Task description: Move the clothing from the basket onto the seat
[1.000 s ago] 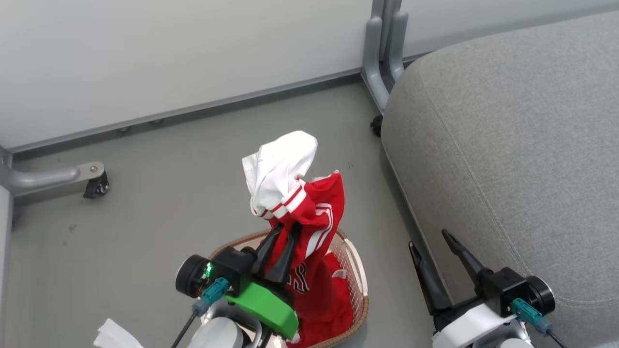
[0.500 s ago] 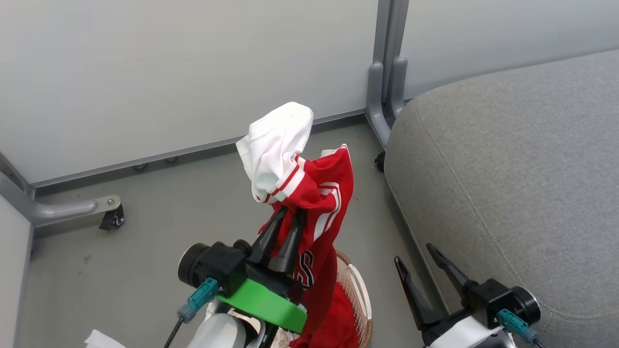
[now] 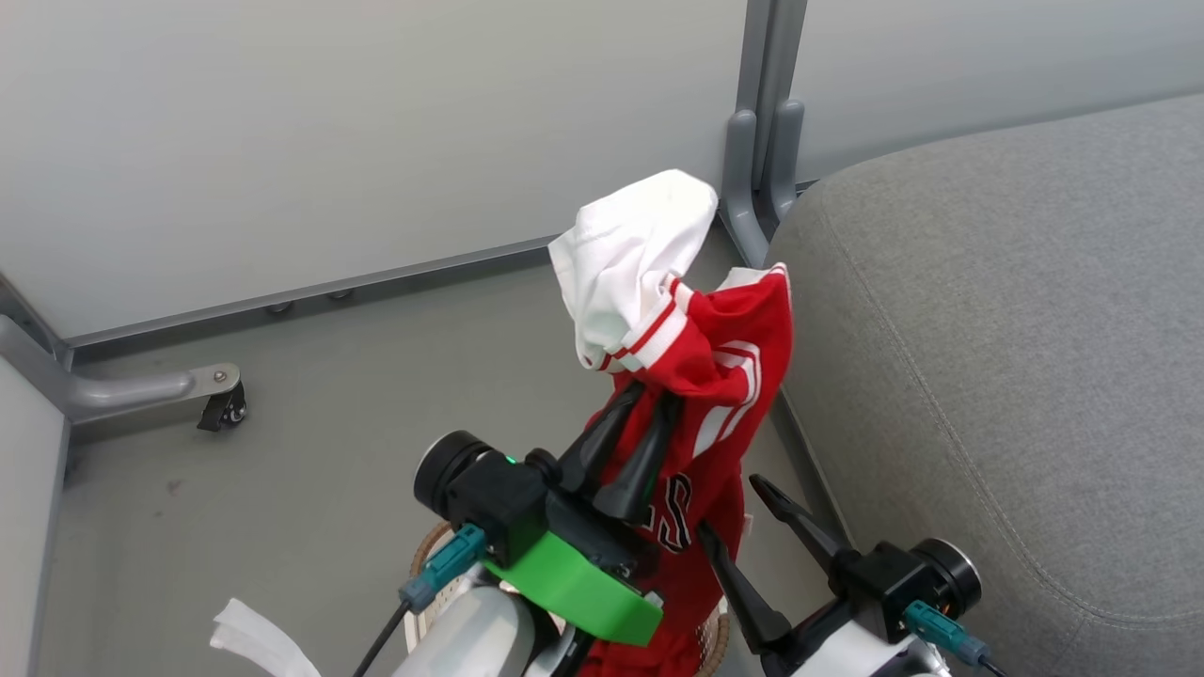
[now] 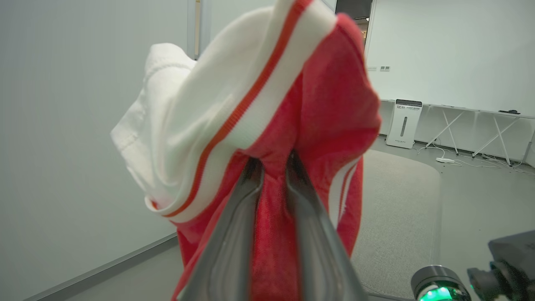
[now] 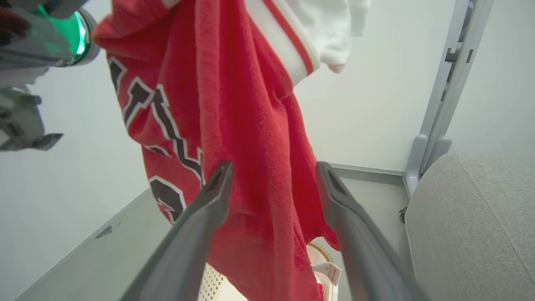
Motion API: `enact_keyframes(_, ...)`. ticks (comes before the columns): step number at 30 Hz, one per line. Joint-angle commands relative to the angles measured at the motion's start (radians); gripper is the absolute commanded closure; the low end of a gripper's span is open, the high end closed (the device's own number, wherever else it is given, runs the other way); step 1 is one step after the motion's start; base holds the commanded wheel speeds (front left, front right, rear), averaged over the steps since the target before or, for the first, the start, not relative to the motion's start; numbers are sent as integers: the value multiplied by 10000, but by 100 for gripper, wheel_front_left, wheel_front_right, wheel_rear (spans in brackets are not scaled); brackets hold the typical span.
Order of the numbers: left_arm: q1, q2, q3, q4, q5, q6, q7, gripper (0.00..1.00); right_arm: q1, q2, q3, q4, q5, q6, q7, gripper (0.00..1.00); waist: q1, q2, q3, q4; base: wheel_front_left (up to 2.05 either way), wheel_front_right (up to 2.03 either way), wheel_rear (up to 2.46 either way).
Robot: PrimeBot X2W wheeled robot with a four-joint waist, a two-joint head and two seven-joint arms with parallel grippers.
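My left gripper (image 3: 656, 395) is shut on the clothing, a red jersey (image 3: 724, 376) with white trim and black lettering. It holds the jersey up, with the white upper part flopped over the fingertips. The jersey's lower end hangs down to the basket (image 3: 425, 557), whose woven rim peeks out behind my arms. In the left wrist view the gripper (image 4: 273, 159) pinches a red fold of the jersey (image 4: 326, 104). My right gripper (image 3: 729, 505) is open, just right of the hanging cloth. In its own view, that gripper (image 5: 274, 166) has the jersey (image 5: 234, 83) right beyond its fingers, above the basket (image 5: 217, 284). The grey seat (image 3: 988, 329) lies to the right.
Pale partition walls stand behind, joined by a grey post (image 3: 762, 141) at the seat's corner. A caster foot (image 3: 221, 409) sits on the grey floor at left. A white strip (image 3: 254, 639) lies at lower left. The left wrist view shows a white appliance (image 4: 403, 123) beyond the seat (image 4: 397, 209).
The head camera has shifted. My left gripper has carried the jersey higher out of the basket and rightward toward the seat. The open right gripper now sits closer to the hanging cloth.
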Motion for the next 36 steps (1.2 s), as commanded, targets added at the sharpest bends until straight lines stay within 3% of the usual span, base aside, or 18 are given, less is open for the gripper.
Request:
enact_keyframes(1, -208, -3, -138, -101, -112, 43, -8, 100, -166, -41, 78, 47, 70, -14, -6, 0, 0, 114, 40, 20, 0, 0, 0)
enact_keyframes(15, -857, 0, -1352, -583, -522, 391, -8, 100, -834, -66, 501, 1147, 203, -14, -5, 2, 0, 114, 239, 163, 0, 0, 0)
enact_keyframes(16, -872, 0, -1366, -566, -524, 412, -8, 100, -859, -74, 510, 1169, 212, -14, -5, 38, 0, 114, 248, 165, 0, 0, 0)
enact_keyframes(19, -888, -1, -1331, -404, -472, 469, -8, 100, -865, -113, 561, 1197, 253, -14, -5, 100, 0, 114, 262, 159, 0, 0, 0)
enact_keyframes(29, -586, -1, -995, -17, -704, 560, -8, 100, -704, -210, 567, 1122, 341, -14, -6, 100, 0, 114, 362, 110, 0, 0, 0)
enact_keyframes(30, -575, -1, -975, 6, -686, 555, -8, 77, -688, -214, 549, 1112, 348, -14, -6, 100, 0, 114, 373, 108, 0, 0, 0)
enact_keyframes(31, -555, 1, -944, 36, -672, 580, -8, 0, -667, -214, 520, 1101, 348, -14, -5, 100, 0, 114, 384, 105, 0, 0, 0)
enact_keyframes(36, -526, -1, -842, 89, -712, 712, -8, 0, -633, -212, 460, 1059, 347, -14, -5, 100, 0, 114, 400, 95, 0, 0, 0)
